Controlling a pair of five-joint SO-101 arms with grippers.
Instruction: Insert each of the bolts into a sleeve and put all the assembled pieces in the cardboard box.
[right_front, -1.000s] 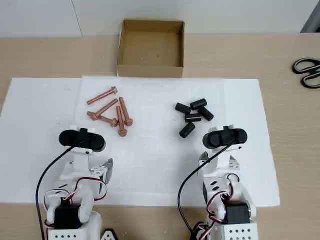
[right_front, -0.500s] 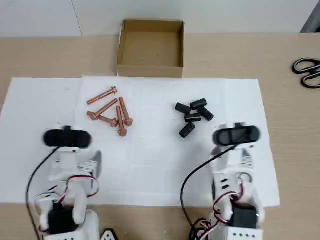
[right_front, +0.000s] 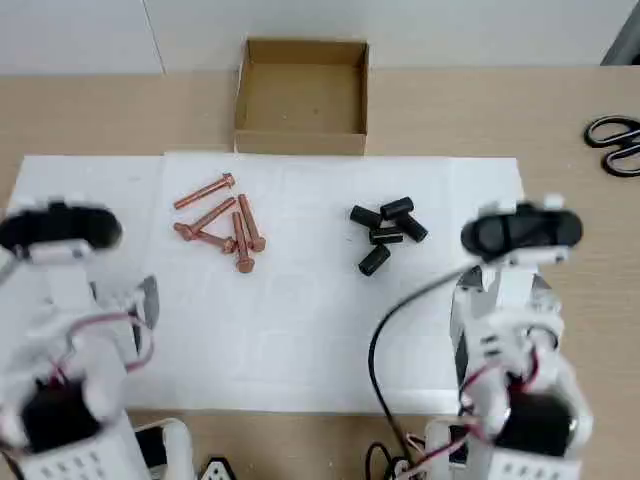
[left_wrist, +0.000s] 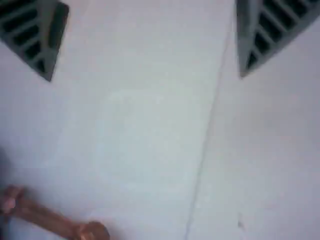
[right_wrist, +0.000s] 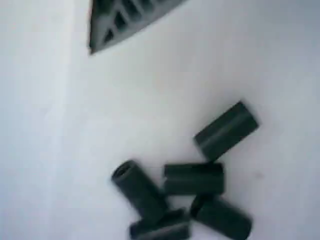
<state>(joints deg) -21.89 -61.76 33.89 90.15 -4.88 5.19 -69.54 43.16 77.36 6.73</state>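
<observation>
High view: the copper-coloured bolts (right_front: 222, 222) lie in a loose heap on the left half of a white sheet (right_front: 320, 330), several crossing or touching one another; I count five, though the overlap makes that less than certain. The black sleeves (right_front: 386, 236) lie in their own small cluster on the right half of the sheet, well apart from the bolts, so every bolt is still outside a sleeve. One sleeve sits a little nearer the arms than the others, which bunch together and touch.

The cardboard box (right_front: 300, 142) stands upright and open at the top on the wooden table (right_front: 100, 115), just past the sheet's far edge and roughly between the two heaps.

The left arm (right_front: 60, 300) stands at the sheet's left edge, nearer the camera than the bolts. The left wrist view shows the left gripper (left_wrist: 145, 74) spread wide over bare sheet and holding nothing, with one bolt (left_wrist: 50, 225) lying beyond it.

The right arm (right_front: 515, 300) stands at the sheet's right side, near the sleeves but not touching them. The right wrist view shows the right gripper (right_wrist: 120, 25) above the sheet with the sleeves (right_wrist: 195, 190) lying clear of it (whether it is wide or narrow I cannot tell).

A pair of scissors (right_front: 612, 145) lies on bare table at the far right, off the sheet.
</observation>
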